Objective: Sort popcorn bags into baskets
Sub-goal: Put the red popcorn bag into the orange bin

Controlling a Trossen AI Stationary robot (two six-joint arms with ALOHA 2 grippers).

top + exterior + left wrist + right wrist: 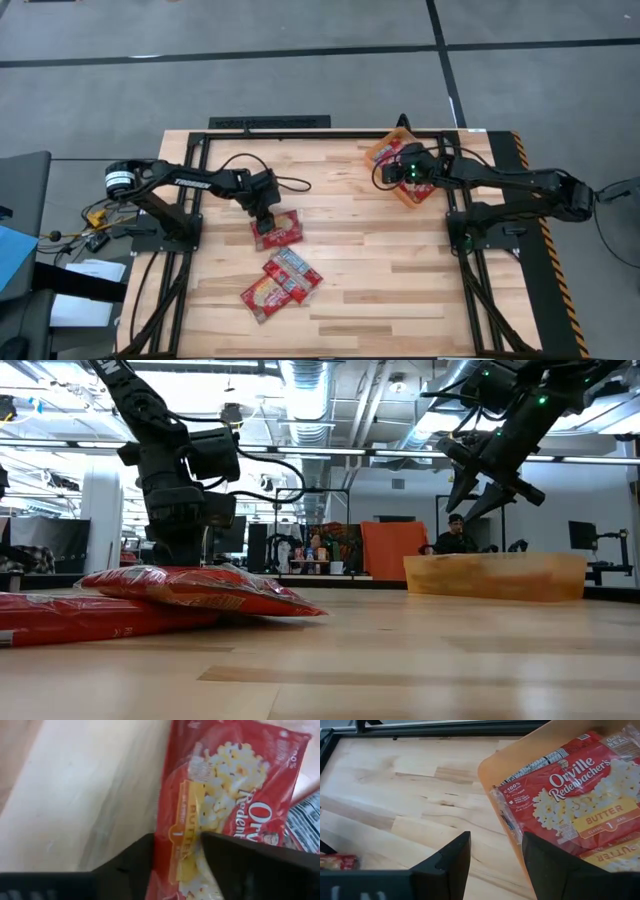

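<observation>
Several popcorn bags [580, 800] already lie in the basket [383, 152] under the right gripper [492, 855], which hangs wide and empty. The left gripper [175, 852] is closing on a bag [277, 229] on the bench [380, 270]; a few more [282, 280] wait just beyond.

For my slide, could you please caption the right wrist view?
Right gripper, open, hovers above the orange basket rim, Orville Redenbacher's butter popcorn bags inside.
</observation>
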